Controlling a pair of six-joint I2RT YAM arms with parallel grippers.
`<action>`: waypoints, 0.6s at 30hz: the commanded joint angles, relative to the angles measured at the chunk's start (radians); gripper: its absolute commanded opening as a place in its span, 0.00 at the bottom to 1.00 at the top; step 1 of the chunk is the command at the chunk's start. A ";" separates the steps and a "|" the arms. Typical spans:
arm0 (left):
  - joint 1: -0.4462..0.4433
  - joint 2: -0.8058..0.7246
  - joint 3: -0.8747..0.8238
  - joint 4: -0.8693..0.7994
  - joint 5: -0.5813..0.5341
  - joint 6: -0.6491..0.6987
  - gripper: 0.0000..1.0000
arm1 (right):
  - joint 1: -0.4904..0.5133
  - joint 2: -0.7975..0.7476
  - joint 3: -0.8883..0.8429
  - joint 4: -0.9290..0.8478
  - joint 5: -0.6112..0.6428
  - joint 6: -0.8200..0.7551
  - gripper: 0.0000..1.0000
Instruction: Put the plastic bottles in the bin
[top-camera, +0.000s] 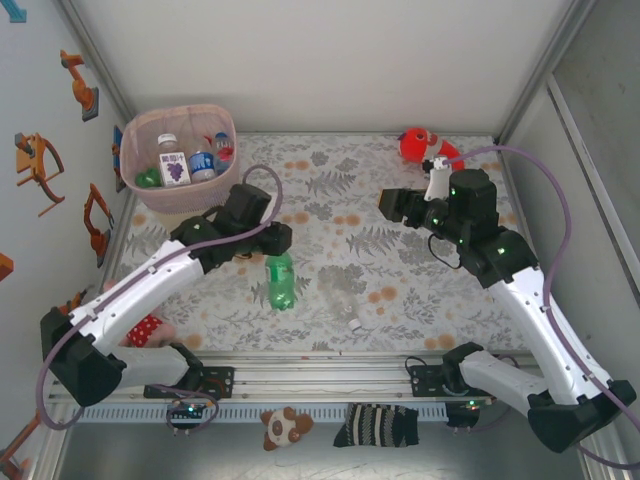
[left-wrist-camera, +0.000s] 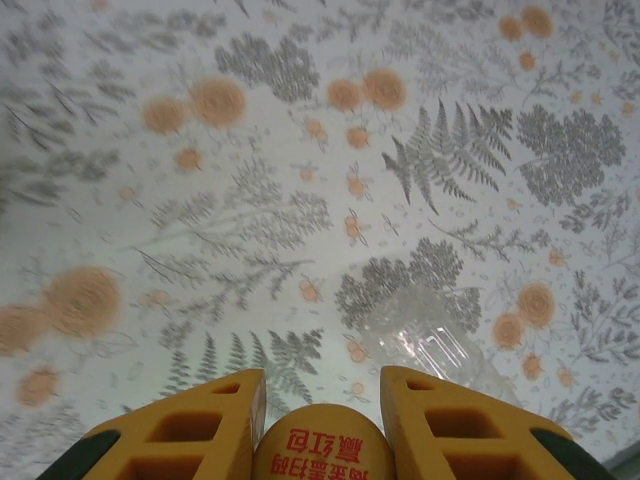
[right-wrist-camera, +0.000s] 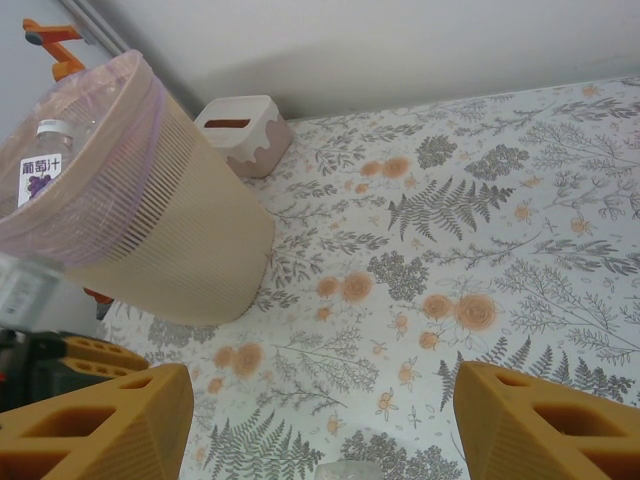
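The left hand (top-camera: 270, 242) (left-wrist-camera: 322, 395) is closed on a bottle's orange cap (left-wrist-camera: 320, 450) printed with red characters. This bottle is the green bottle (top-camera: 282, 282) seen just below that hand in the top view. The right hand (top-camera: 390, 205) (right-wrist-camera: 320, 385) is held wide open and empty. A clear bottle (top-camera: 345, 298) (left-wrist-camera: 440, 345) is seen lying on the floral surface (top-camera: 330, 180) at lower centre. Several bottles (top-camera: 175, 165) are held in the bin (top-camera: 132, 135) at upper left.
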 joint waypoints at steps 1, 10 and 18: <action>0.050 -0.020 0.086 -0.126 -0.071 0.156 0.18 | 0.000 0.004 0.024 -0.002 0.007 -0.010 0.68; 0.187 -0.076 0.277 -0.159 -0.136 0.368 0.12 | 0.001 0.011 0.045 -0.012 0.009 -0.015 0.68; 0.342 -0.087 0.441 -0.132 -0.106 0.481 0.00 | 0.000 0.017 0.049 -0.008 0.006 -0.016 0.68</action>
